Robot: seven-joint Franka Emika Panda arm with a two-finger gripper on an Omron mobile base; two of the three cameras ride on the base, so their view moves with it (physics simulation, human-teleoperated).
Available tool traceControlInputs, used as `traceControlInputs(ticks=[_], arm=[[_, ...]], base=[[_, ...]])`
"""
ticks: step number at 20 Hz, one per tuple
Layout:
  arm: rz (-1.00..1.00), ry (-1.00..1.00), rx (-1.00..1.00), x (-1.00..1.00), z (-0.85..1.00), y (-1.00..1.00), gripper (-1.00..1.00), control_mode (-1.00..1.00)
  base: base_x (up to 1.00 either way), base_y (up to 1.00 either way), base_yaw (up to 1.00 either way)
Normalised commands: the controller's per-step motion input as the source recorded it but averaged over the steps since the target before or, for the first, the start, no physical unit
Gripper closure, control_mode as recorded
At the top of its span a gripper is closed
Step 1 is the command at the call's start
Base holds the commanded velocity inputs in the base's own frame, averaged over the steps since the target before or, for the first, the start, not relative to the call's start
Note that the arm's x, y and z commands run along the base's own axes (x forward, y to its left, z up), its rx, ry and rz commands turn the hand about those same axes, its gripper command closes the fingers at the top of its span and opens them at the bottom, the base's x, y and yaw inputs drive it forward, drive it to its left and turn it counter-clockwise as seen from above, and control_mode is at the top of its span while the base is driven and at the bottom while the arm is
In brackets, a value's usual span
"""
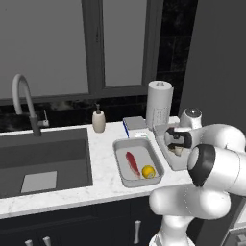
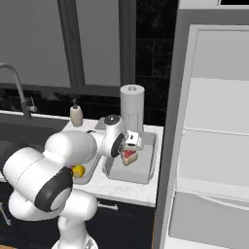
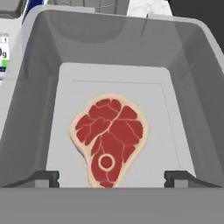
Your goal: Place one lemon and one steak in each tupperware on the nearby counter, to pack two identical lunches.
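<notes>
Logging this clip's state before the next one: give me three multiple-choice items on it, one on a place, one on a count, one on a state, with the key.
1. Where does the blocky steak lie?
A. in the sink
B. on the floor of the right tupperware
C. on the bare counter

2. How many items are in the left tupperware?
A. none
B. one
C. two

3. How is the hand set?
A. open, fingers either side of the steak
B. shut on the steak
C. shut on a lemon

Key:
1 B: the hand view shows it flat on the tub floor.
2 C: the left base view shows the strip steak and a lemon in it.
3 A: both fingertips stand wide apart, clear of the meat.
</notes>
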Motion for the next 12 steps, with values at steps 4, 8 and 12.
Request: traceControlInputs(ticks=[4, 8, 12], arm=[[0.0, -0.04, 0.0, -0.97, 0.52, 0.06, -1.0, -1.0], [0.0, -0.11, 0.0, -1.0, 0.7, 0.13, -1.0, -1.0], [0.0, -0.05, -0.03, -1.0, 0.45, 0.14, -1.0, -1.0]], base=[[0.0, 0.0, 0.0], [0.0, 0.0, 0.0], [0.0, 0.0, 0.0]])
